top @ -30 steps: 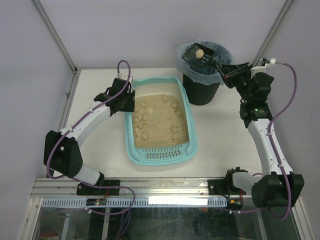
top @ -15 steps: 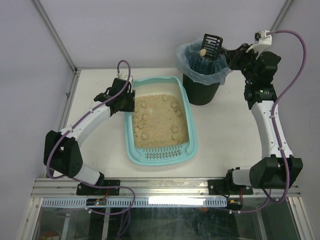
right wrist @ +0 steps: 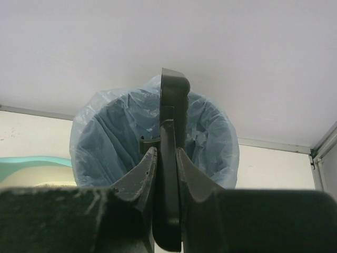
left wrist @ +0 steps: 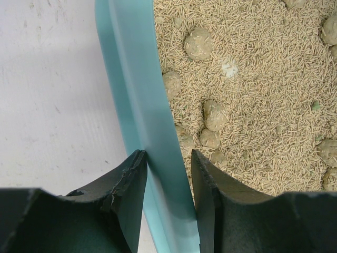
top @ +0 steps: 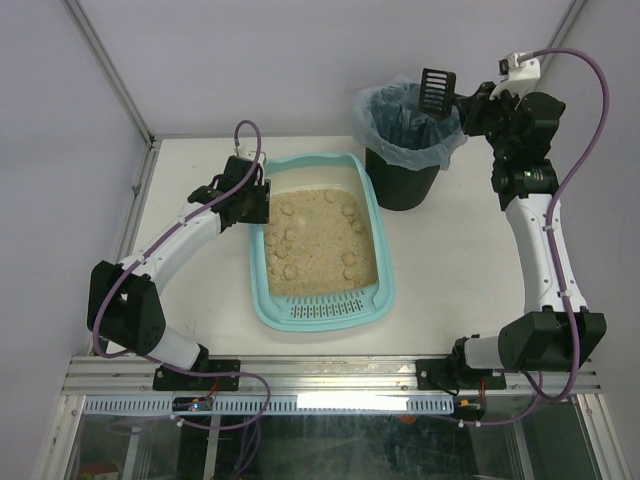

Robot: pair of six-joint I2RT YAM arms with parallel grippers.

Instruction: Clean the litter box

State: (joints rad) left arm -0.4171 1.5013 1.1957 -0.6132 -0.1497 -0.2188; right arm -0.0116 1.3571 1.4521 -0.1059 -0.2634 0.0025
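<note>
The light teal litter box (top: 262, 300) lies mid-table, filled with beige litter and several clumps (top: 288, 270). My left gripper (top: 256, 203) is part open over its left rim (left wrist: 158, 153), one finger outside and one over the litter. My right gripper (top: 466, 100) is shut on the handle of the small black slotted scoop (top: 435, 86) and holds it tilted on edge above the black bin with the bluish bag liner (top: 405, 135). In the right wrist view the scoop (right wrist: 172, 100) stands edge-on over the bag opening (right wrist: 116, 137). No clump shows on the scoop.
The bin stands on the table at the back right, close to the litter box's far right corner. The slotted strip (top: 325, 311) is at the box's near end. Frame posts and walls bound the table.
My right gripper has lifted and turned the scoop over the bin. The clump that lay on the scoop is gone from it. The left arm has not moved.
</note>
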